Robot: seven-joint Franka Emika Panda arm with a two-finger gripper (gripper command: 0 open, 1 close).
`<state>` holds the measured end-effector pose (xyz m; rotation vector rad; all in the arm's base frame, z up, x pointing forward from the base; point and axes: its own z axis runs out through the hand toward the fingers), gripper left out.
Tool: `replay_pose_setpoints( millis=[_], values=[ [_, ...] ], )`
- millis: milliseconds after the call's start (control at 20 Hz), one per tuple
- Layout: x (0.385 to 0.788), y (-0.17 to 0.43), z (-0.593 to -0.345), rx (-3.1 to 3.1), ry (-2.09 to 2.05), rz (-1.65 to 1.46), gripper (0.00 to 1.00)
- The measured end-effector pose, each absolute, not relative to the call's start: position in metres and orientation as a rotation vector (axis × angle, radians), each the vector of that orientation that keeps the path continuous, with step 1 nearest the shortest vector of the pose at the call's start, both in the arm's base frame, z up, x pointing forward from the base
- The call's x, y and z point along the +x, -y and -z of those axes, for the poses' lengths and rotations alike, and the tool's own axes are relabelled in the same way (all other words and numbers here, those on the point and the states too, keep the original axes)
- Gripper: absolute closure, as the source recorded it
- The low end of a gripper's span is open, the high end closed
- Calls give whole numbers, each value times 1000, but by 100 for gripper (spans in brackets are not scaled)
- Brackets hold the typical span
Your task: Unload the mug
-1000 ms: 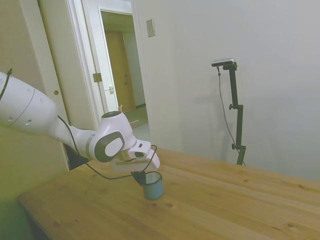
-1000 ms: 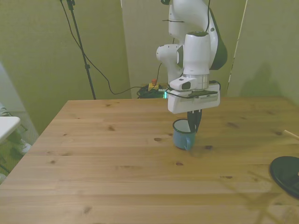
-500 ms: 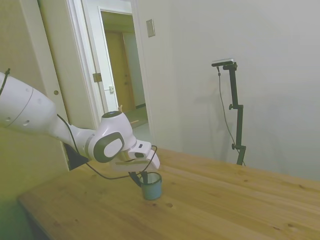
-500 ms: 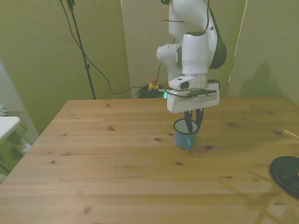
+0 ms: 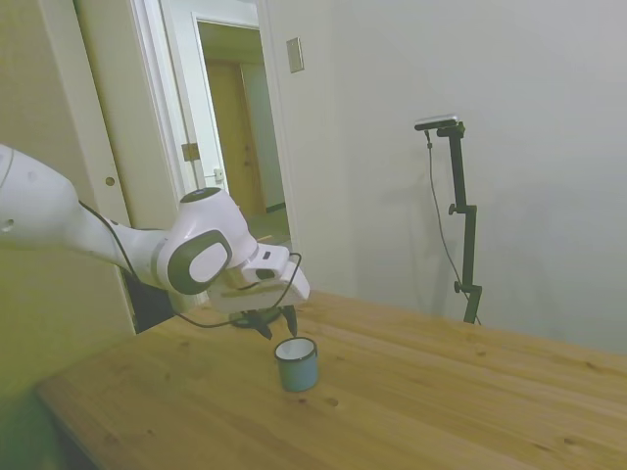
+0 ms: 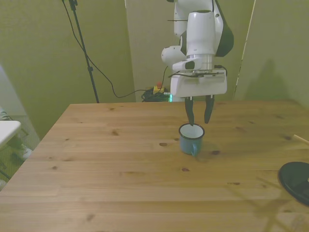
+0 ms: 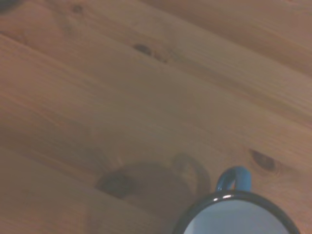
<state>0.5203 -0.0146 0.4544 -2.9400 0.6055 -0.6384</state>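
teal-grey enamel, white inside, dark at the rim: the mug (image 6: 191,138) stands upright on the wooden table (image 6: 120,179), mouth up, near the table's middle in the front view. its small loop handle (image 7: 234,179) faces the front camera and shows blue in the wrist view, where only part of the rim and white interior are in frame, with the mug's shadow lying on the planks beside it.

the gripper (image 6: 198,122) hangs directly above the mug, clear of it. its two dark fingers (image 6: 189,110) point down and are spread apart, about as wide as the mug's mouth, with nothing between them. fingertips sit just above the rim; no contact is visible in the front view or the side view (image 5: 277,324).

the white arm carries a black cable looped under the wrist. at the front view's right edge a dark round base (image 6: 295,177) lies on the table, well apart from the mug.
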Motion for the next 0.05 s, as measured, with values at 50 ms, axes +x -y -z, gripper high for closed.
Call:
replay_pose_setpoints(
  millis=[50],
  values=[
    [519, 11, -461, -2926, -605, 649, 0]
  ],
)
